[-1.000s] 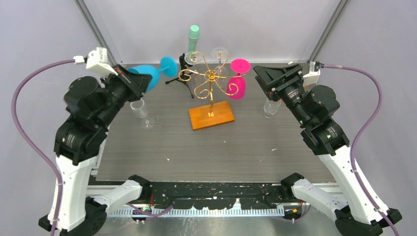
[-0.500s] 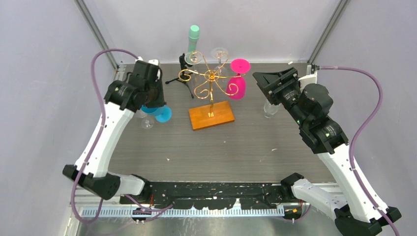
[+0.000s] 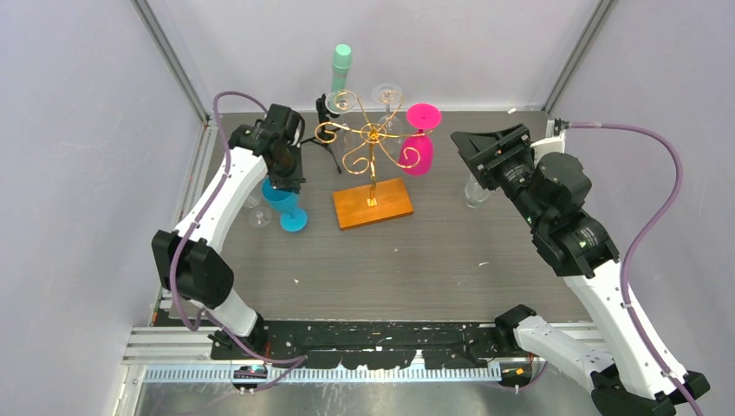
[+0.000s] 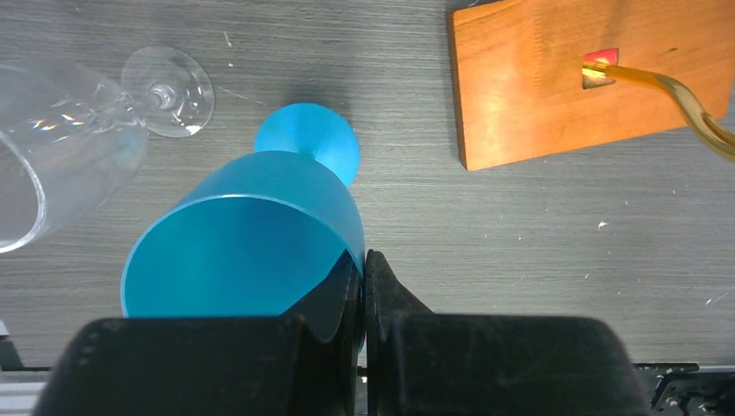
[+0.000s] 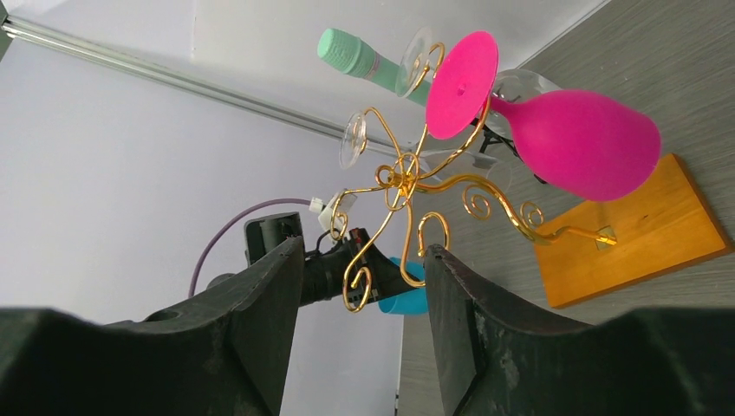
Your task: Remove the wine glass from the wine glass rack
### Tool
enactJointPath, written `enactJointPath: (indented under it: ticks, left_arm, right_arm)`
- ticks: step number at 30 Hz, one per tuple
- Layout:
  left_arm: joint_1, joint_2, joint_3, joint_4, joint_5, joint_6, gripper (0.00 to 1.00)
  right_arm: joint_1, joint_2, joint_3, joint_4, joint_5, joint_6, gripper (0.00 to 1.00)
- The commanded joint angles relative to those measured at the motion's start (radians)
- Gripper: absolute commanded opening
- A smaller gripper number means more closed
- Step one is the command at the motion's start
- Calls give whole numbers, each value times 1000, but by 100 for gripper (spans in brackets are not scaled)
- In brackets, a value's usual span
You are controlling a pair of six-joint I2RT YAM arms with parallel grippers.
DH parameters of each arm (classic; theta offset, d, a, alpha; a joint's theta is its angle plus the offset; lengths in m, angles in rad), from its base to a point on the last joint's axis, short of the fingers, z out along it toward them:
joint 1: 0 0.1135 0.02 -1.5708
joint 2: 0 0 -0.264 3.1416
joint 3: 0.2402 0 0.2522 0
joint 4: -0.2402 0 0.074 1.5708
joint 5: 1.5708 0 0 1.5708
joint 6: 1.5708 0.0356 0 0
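The wine glass rack (image 3: 373, 139) is gold wire with spiral arms on an orange wooden base (image 3: 373, 204). A pink wine glass (image 3: 418, 154) hangs upside down on its right arm, and it also shows in the right wrist view (image 5: 579, 143). Clear glasses (image 3: 387, 94) hang at its back. My left gripper (image 3: 284, 178) is shut on the rim of a blue wine glass (image 4: 243, 251), held bowl-up and slightly tilted. Its foot (image 3: 295, 222) is at or just above the table, left of the base. My right gripper (image 3: 485, 147) is open and empty, right of the rack, facing it.
A clear glass (image 4: 52, 165) is on the table just left of the blue one. Another clear glass (image 3: 475, 191) stands under my right gripper. A small black tripod (image 3: 322, 130) and a mint-green bottle (image 3: 341, 65) are behind the rack.
My left arm has swung in from the far left and lowered the blue glass from a sideways hold to bowl-up beside the rack base. The right arm has barely moved.
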Motion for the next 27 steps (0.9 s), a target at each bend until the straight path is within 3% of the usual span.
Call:
enactJointPath:
  ticks: [1,10,21,27]
  left_arm:
    - [34,-2,-42,106,59,-22,0]
    - [70,14,-144,242,38,-56,0]
    - [70,-34,-89,222,-7,-38,38]
    - [72,-110,-6,149,-5,-28,53]
  right_arm:
    - [5,-24,3,6,38,-15,58]
    - [5,-23,2,0,36,-11,58]
    - [5,-9,3,-18,31,-17,58]
    - [5,54,71,-92,45,-109,64]
